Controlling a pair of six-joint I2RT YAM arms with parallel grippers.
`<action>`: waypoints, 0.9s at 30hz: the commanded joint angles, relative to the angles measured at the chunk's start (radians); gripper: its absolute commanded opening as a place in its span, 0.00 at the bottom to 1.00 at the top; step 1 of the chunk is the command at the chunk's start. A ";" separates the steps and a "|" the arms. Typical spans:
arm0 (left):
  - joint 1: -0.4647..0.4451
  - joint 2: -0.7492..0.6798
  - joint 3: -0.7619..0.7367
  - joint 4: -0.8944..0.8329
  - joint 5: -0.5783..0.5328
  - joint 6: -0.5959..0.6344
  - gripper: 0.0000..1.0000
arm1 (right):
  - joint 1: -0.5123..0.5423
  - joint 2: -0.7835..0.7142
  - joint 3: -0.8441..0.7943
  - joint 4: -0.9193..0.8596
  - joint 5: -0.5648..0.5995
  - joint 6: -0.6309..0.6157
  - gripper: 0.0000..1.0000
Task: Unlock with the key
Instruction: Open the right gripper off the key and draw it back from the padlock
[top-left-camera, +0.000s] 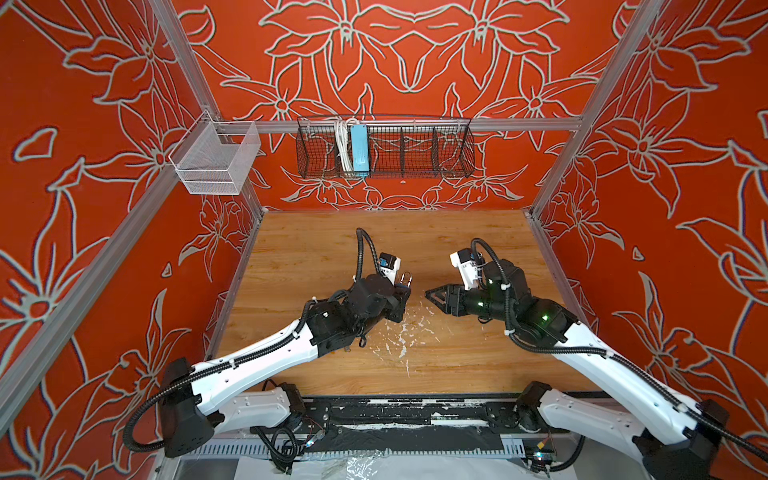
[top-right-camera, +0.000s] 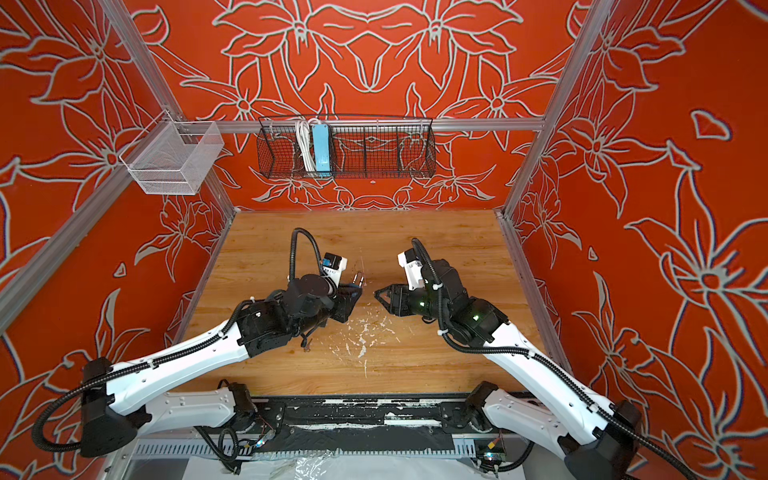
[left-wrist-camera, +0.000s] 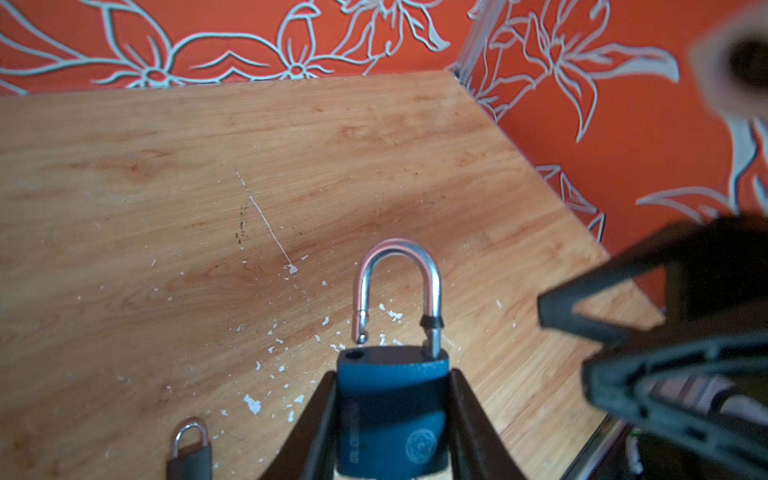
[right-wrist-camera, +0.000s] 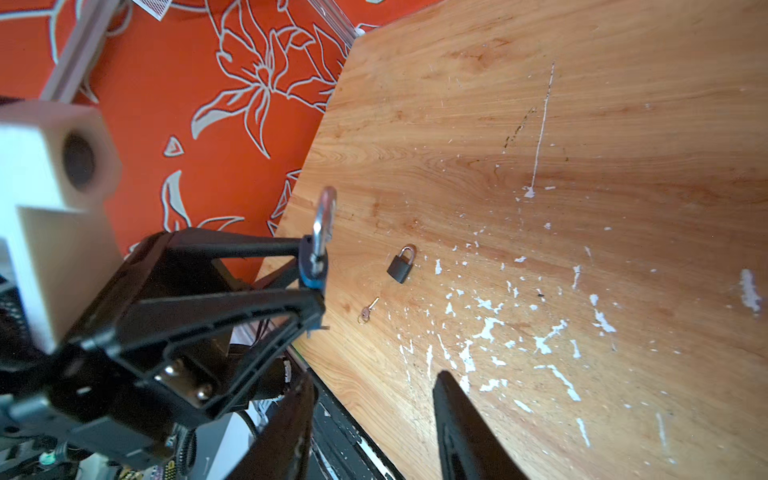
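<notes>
A blue padlock (left-wrist-camera: 390, 399) sits clamped between the two fingers of my left gripper (left-wrist-camera: 392, 374), above the wooden table (top-left-camera: 415, 241). Its steel shackle (left-wrist-camera: 397, 286) stands up with the free end lifted out of its hole. In both top views only the shackle (top-left-camera: 406, 277) (top-right-camera: 358, 278) shows past the left gripper (top-left-camera: 405, 291). My right gripper (right-wrist-camera: 374, 378) is open and empty, a short way right of the lock (right-wrist-camera: 313, 266); its tip (top-left-camera: 428, 294) points at it. A small key (right-wrist-camera: 368, 309) with a ring lies on the table.
A small dark padlock (right-wrist-camera: 401, 264), shut, lies on the table near the key. White flecks dot the wood. On the back wall hangs a black wire basket (top-left-camera: 386, 153) with a blue power strip (top-left-camera: 359, 149), and in the back left corner a white mesh basket (top-left-camera: 216, 160).
</notes>
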 joint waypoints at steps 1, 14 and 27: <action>0.005 -0.044 -0.049 0.170 0.056 0.161 0.00 | -0.009 0.042 0.071 -0.083 0.004 -0.105 0.50; 0.005 -0.084 -0.202 0.358 0.077 0.299 0.00 | -0.009 0.222 0.234 -0.134 -0.052 -0.175 0.55; 0.005 -0.083 -0.229 0.398 0.107 0.319 0.00 | -0.008 0.329 0.341 -0.218 0.034 -0.227 0.60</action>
